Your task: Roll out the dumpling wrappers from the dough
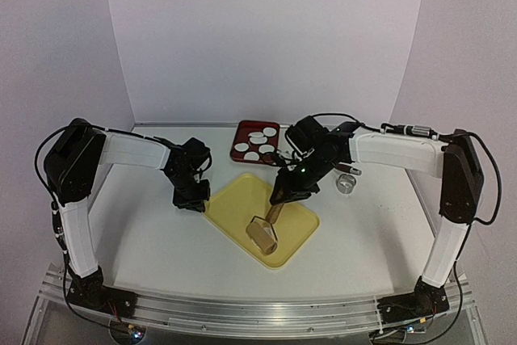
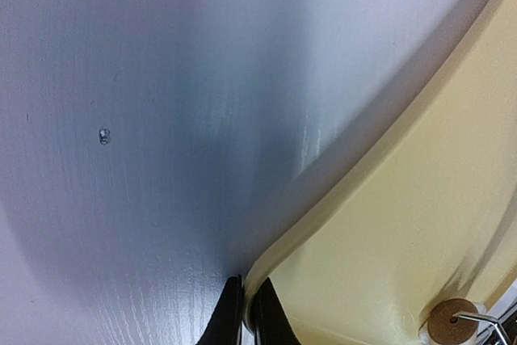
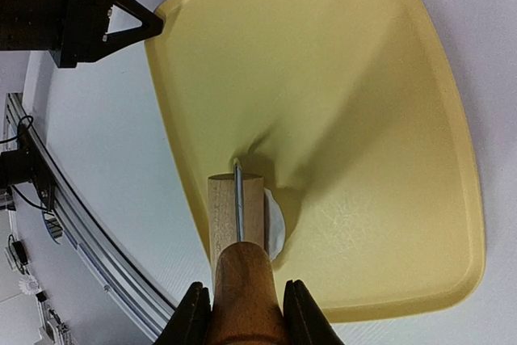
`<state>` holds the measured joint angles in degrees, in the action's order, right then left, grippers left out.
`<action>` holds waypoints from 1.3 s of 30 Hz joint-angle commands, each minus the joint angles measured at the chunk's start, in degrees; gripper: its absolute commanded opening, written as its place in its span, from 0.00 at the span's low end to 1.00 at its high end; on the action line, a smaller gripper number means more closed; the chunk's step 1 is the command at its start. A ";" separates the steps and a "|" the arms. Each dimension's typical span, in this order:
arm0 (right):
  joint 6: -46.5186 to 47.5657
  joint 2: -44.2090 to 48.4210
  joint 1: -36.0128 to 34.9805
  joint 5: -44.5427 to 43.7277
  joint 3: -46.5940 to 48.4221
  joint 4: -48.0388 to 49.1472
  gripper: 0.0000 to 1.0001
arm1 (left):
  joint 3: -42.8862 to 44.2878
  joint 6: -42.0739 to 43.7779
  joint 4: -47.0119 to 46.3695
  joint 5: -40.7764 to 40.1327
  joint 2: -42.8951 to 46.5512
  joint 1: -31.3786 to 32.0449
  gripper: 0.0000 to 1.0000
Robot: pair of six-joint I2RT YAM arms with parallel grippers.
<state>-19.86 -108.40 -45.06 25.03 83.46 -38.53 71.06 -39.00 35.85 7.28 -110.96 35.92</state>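
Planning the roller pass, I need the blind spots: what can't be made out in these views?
- Dough: right wrist, the roller covers all but a white edge; top view, too small to make out.
- Wrappers: top view, the right arm covers a corner of the red tray, so no sure count.
- Left gripper: left wrist, the bottom edge cuts off all but its fingertips at the board rim.

No legible txt, labels, brands or nos. in any view.

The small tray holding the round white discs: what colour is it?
Dark red; the small rectangular tray shows best in the top external view.
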 commanded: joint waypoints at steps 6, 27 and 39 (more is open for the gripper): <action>1.62 -11.88 -3.94 -18.26 -9.99 -11.04 0.00 | 0.85 2.26 2.26 -0.08 -2.44 0.92 0.00; 1.89 -11.04 -4.28 -17.84 -11.89 -10.50 0.00 | 2.88 2.09 2.86 -0.07 -3.59 0.90 0.00; 0.62 -10.13 -4.48 -18.65 -13.59 -9.98 0.00 | 3.54 2.25 3.66 -0.29 -4.02 0.90 0.00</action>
<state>-22.01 -107.47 -46.08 25.42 80.08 -33.04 73.82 -37.99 38.06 6.85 -112.65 35.92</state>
